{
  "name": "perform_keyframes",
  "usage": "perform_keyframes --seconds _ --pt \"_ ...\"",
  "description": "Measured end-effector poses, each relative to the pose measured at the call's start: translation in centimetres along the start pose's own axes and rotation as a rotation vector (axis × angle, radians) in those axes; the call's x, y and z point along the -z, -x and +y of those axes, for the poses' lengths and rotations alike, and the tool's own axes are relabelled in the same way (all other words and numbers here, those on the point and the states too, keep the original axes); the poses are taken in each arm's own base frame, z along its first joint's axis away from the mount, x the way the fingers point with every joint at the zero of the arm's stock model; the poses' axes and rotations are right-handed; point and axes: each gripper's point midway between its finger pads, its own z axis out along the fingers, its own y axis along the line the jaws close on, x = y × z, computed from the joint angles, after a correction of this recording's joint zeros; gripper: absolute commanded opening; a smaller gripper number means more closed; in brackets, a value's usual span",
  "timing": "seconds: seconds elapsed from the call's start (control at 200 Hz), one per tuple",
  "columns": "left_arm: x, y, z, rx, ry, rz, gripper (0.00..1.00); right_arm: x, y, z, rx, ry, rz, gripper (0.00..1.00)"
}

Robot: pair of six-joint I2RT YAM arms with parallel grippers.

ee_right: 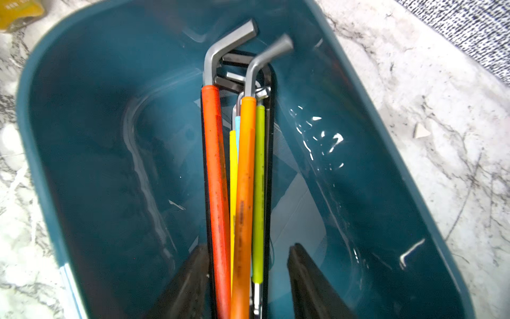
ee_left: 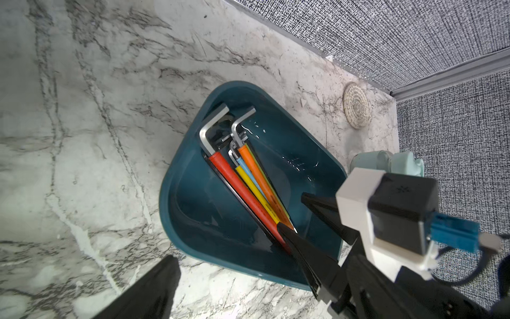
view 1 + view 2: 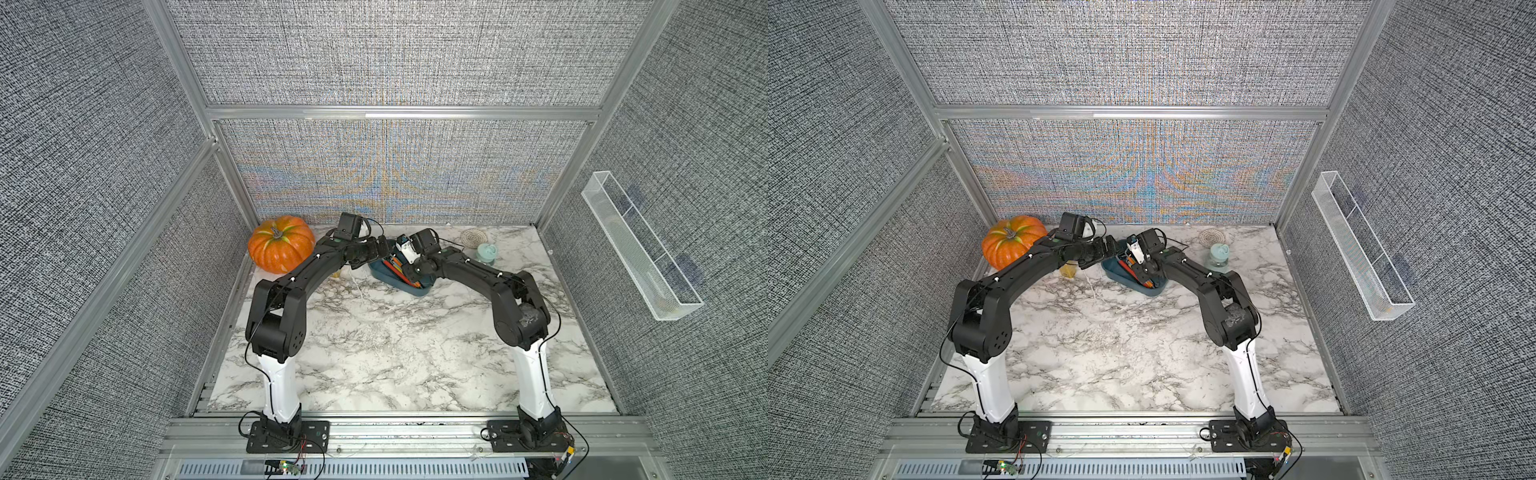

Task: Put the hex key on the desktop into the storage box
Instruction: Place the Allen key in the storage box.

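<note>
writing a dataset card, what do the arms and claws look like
Left arm and right arm: white lower segment, black blocky upper links, thin black cables, black base plates. The right claw has tapered black fingers and a white camera mount.

The storage box (image 3: 417,291) sits on the counter (image 3: 395,353) near the middle of its far edge, hex keys (image 1: 242,179) inside; pumpkin (image 3: 281,245) in the far-left corner; coaster (image 3: 476,237) and cup (image 3: 486,252) toward the far-right corner.

The left arm (image 3: 307,270) and right arm (image 3: 478,272) are black and boxy above white lower segments (image 3: 280,382) and black bolted base plates (image 3: 316,436), with thin black cables (image 3: 246,353) alongside. The right gripper (image 1: 248,245) has black wedge-shaped fingers (image 1: 309,276); a white bracket (image 2: 356,193) carries its black camera (image 2: 400,210) with a blue plug (image 2: 455,234).
</note>
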Motion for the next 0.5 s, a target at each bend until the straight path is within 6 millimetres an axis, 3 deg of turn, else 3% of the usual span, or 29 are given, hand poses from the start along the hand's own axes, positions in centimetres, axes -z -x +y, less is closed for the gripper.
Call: perform_keyframes --seconds 0.115,0.21,0.255,0.335,0.415,0.501 --pt "1.6 0.7 -0.7 -0.028 0.0 -0.039 1.0 2.0 1.0 -0.2 -0.011 -0.006 -0.044 0.55" --pt "4.5 1.8 -1.4 -0.077 0.028 -0.12 1.0 4.4 2.1 -0.4 -0.027 -0.014 -0.1 0.61" --pt "6.3 2.5 -1.7 -0.111 0.047 -0.174 1.0 5.6 2.5 -0.5 -0.033 -0.017 -0.124 0.69" --pt "9.6 3.4 -1.9 -0.166 0.094 -0.268 1.0 8.6 3.5 -0.7 -0.05 -0.024 -0.187 0.79" --pt "12.6 3.4 -1.4 -0.216 0.151 -0.348 1.0 12.2 4.3 -0.9 -0.075 -0.032 -0.261 0.99" --pt "16.1 2.0 0.2 -0.271 0.226 -0.43 1.0 16.1 4.6 -1.0 -0.097 -0.038 -0.342 0.99"
